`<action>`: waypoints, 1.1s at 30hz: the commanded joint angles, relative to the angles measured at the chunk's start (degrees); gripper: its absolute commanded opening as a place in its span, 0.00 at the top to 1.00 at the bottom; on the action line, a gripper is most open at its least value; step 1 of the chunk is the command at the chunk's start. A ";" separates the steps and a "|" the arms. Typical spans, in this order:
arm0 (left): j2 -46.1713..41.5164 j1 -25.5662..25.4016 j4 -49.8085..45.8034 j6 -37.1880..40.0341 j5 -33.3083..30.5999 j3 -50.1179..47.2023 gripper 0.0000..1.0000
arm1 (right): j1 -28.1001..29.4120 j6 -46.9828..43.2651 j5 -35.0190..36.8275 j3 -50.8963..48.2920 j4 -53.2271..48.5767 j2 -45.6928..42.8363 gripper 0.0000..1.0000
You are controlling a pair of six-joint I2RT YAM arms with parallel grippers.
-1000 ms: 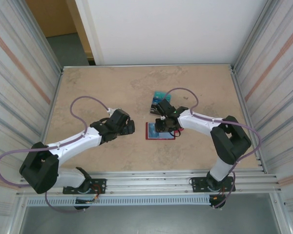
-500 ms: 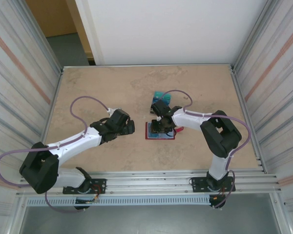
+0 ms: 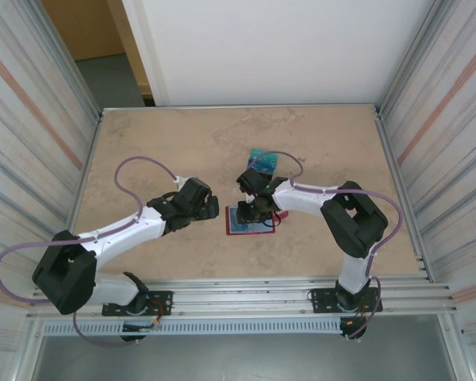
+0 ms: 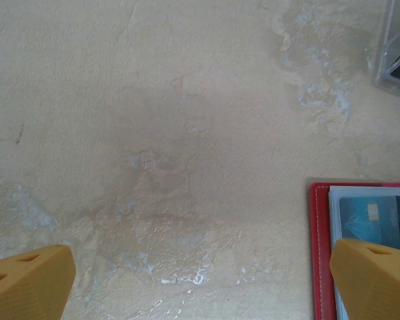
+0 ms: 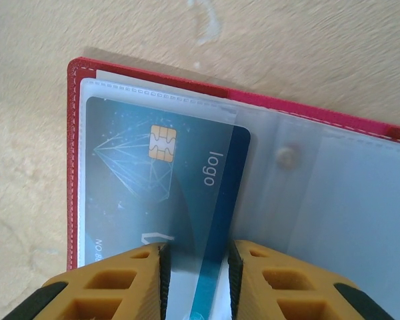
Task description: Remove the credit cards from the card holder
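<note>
Item 1, card holder (image 3: 236,229): lies open flat on my worktop (image 3: 159,151), just 5 o'clock of centre.
Item 2, teal credit card (image 5: 153,180): I see it in a clear pocket (image 5: 333,200) by the red edge.
Item 3, right claw (image 5: 198,257): jaws a narrow slit apart, tips at that card's edge. I cannot tell if it grips.
Item 4, left claw (image 4: 200,280): spread wide, empty, at the holder's 9 o'clock.
Item 5, loose credit cards (image 3: 262,159): at the holder's 12 o'clock.

The red leather-like card holder (image 5: 72,167) runs off the right wrist view's right and bottom edges. The yellow fingertips (image 5: 120,280) of the right pincer (image 5: 196,267) hide the teal chip card's (image 5: 153,180) lower edge; whether they pinch it is unclear. From above, loose teal cards (image 3: 263,159) look too small to count
</note>
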 commanded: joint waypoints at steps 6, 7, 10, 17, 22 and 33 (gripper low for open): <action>7.55 -2.77 0.87 2.99 0.05 2.13 0.01 | -0.83 1.94 -2.10 -1.04 -0.85 -2.73 0.67; 8.47 -2.77 1.31 3.06 0.77 2.14 0.01 | -1.10 2.33 -2.50 -1.50 -0.33 -3.10 0.67; 10.28 -2.81 3.00 3.13 2.16 1.76 0.01 | -2.14 3.70 -4.44 -3.44 2.15 -4.25 0.66; 11.34 -3.55 5.95 4.68 4.36 1.57 0.01 | -2.89 4.67 -6.10 -4.81 4.19 -4.76 0.66; 11.51 -3.83 8.15 4.27 5.80 1.04 0.01 | -2.98 4.67 -6.08 -4.79 4.30 -4.56 0.67; 14.09 -3.83 8.91 2.92 6.94 0.76 0.01 | -3.05 4.78 -7.22 -5.02 4.91 -5.49 0.69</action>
